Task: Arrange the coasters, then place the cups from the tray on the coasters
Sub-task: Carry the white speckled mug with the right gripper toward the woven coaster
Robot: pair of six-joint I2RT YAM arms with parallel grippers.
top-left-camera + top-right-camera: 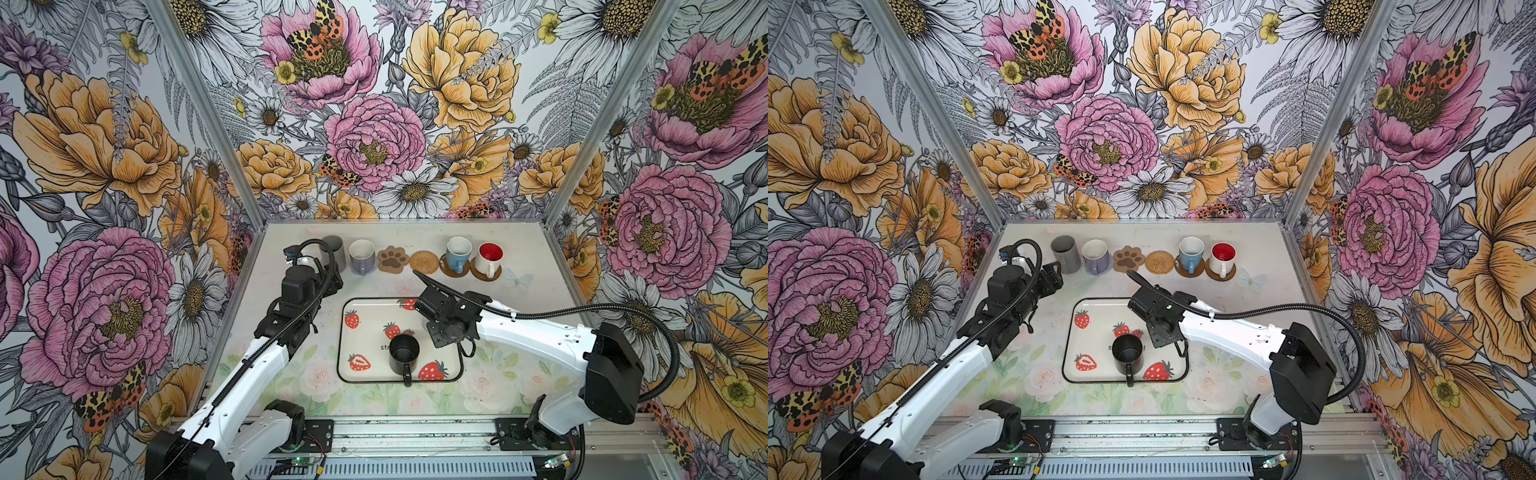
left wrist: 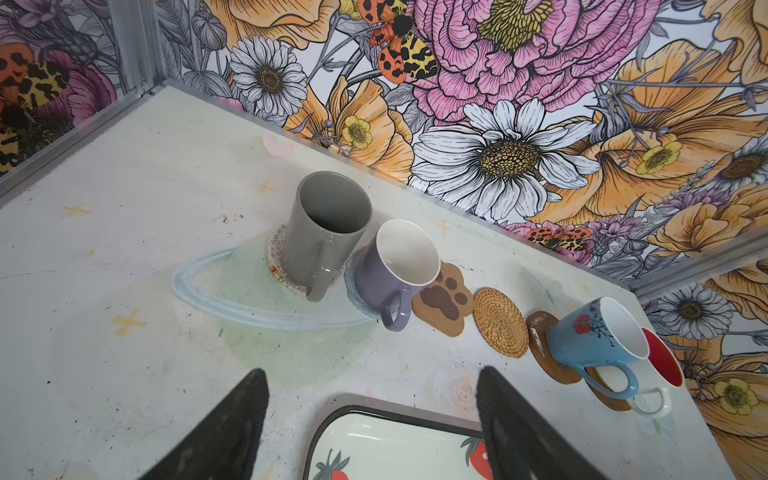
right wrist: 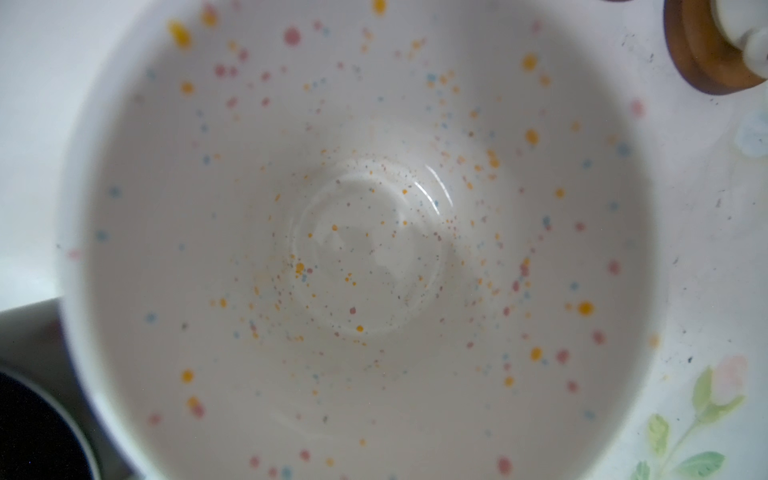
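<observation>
Along the back stand a tall grey cup [image 1: 332, 249] and a lavender cup [image 1: 361, 255], each on a coaster. After them come the bare paw coaster [image 1: 392, 258] and rattan coaster [image 1: 424, 262]. The light blue cup [image 1: 458, 253] and red-inside cup [image 1: 489, 257] stand on dark brown coasters. A black cup [image 1: 403, 353] stands on the strawberry tray [image 1: 361, 340]. My right gripper [image 1: 428, 309] hangs over the tray's far right corner. The white speckled cup [image 3: 365, 249] fills its wrist view and hides the fingers. My left gripper [image 2: 372, 374] is open and empty, between tray and grey cup.
Flowered walls close in the table at the back and both sides. A dark brown coaster [image 3: 698, 62] lies just beyond the speckled cup. The tray's corner [image 2: 374, 440] sits right below my left fingers.
</observation>
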